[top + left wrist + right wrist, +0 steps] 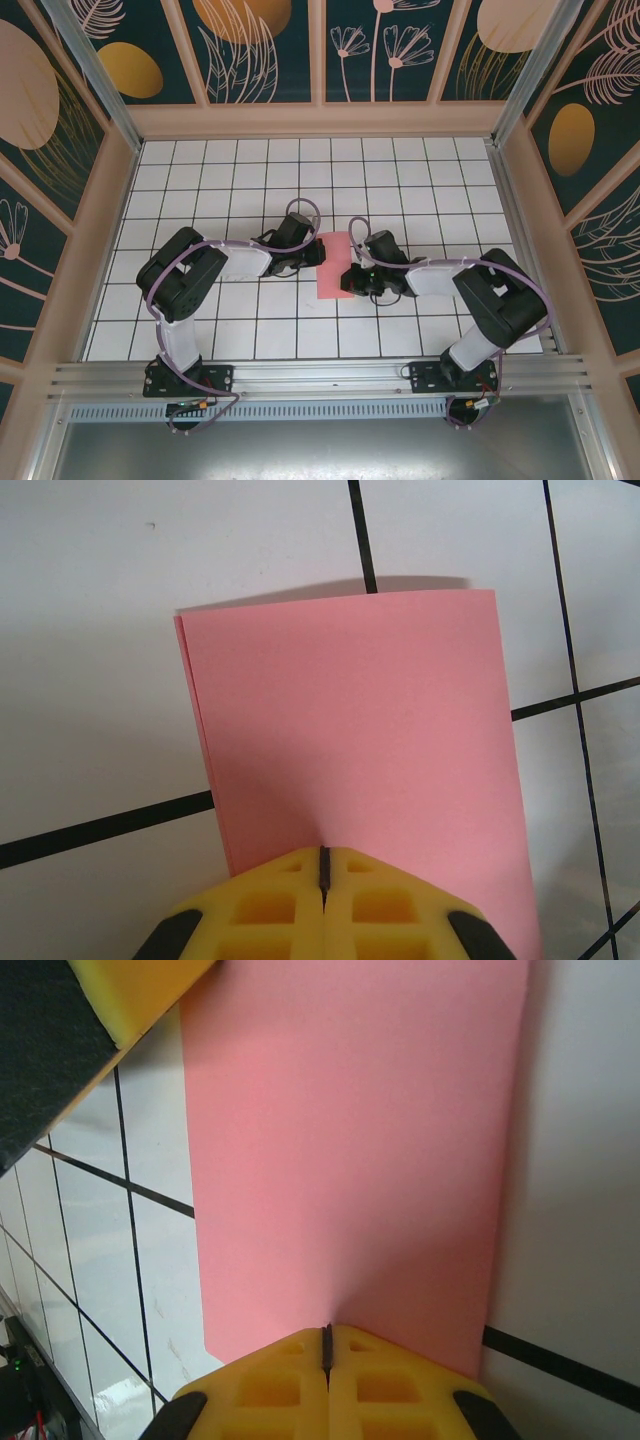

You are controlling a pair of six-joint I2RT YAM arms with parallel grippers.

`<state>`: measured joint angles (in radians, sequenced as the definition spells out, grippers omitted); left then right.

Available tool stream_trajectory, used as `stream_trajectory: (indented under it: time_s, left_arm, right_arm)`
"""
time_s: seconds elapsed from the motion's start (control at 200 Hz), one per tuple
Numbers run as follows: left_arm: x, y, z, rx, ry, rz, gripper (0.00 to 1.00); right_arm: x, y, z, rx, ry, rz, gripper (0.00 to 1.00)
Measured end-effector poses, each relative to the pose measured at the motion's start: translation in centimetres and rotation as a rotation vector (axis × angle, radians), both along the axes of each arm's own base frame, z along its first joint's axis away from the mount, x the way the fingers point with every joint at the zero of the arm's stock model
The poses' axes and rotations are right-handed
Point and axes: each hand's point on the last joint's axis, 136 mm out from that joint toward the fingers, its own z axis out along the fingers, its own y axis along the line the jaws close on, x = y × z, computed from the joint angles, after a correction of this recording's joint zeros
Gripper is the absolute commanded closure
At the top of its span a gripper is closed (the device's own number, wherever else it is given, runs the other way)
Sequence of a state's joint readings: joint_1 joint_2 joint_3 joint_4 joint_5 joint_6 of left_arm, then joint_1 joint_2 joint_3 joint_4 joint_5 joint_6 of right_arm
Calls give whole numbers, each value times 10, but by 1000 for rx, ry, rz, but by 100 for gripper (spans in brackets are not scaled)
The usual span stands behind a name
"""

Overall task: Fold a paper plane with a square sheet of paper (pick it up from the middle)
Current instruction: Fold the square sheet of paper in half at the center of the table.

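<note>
The left arm (185, 275) rises from its base at the near edge, elbows outward to the left, and sends its forearm in toward the table's middle; the right arm (500, 295) mirrors it from the other side. The left gripper (318, 252) and the right gripper (350, 278) meet low over the white gridded table (300, 170), one on each long side of the square sheet of paper (333, 275). Both pairs of yellow fingers are closed tight, with only a thin dark slit between them. Each wrist view shows the closed tips resting on the pink sheet's near edge; whether an edge is pinched between them I cannot tell. Patterned walls (260, 45) box the table in, well apart from the arms. The sheet lies flat at the centre, folded in half into a rectangle, with two layers showing along one edge in the left wrist view. Its long axis runs from the near side toward the far wall, slightly tilted
</note>
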<state>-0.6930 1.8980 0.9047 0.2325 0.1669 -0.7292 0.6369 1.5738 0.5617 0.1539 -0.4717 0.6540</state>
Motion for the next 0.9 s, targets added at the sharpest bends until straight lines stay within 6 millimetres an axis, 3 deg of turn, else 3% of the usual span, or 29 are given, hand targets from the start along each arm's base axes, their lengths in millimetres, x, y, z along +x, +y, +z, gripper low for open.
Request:
stream_trajectory:
  time_s: [0.135,0.29,0.42,0.515,0.686,0.901]
  left_arm:
    - [0,0,0,1,-2,-2,100]
    - [1,0,0,1,-2,-2,100]
    - [1,-1,0,1,-3,-1,100]
    - [1,-1,0,1,-3,-2,100]
    - [2,-1,0,2,-5,1,100]
    - [2,0,0,2,-4,2,100]
  right_arm:
    - [2,0,7,-3,-18,4,100]
    - [24,6,20,3,-77,-10,100]
    - [35,6,11,-12,-78,-19,100]
    - [34,3,0,-29,-54,-17,100]
    - [32,2,0,-16,-77,-5,100]
    - [6,-12,-2,4,-89,18,100]
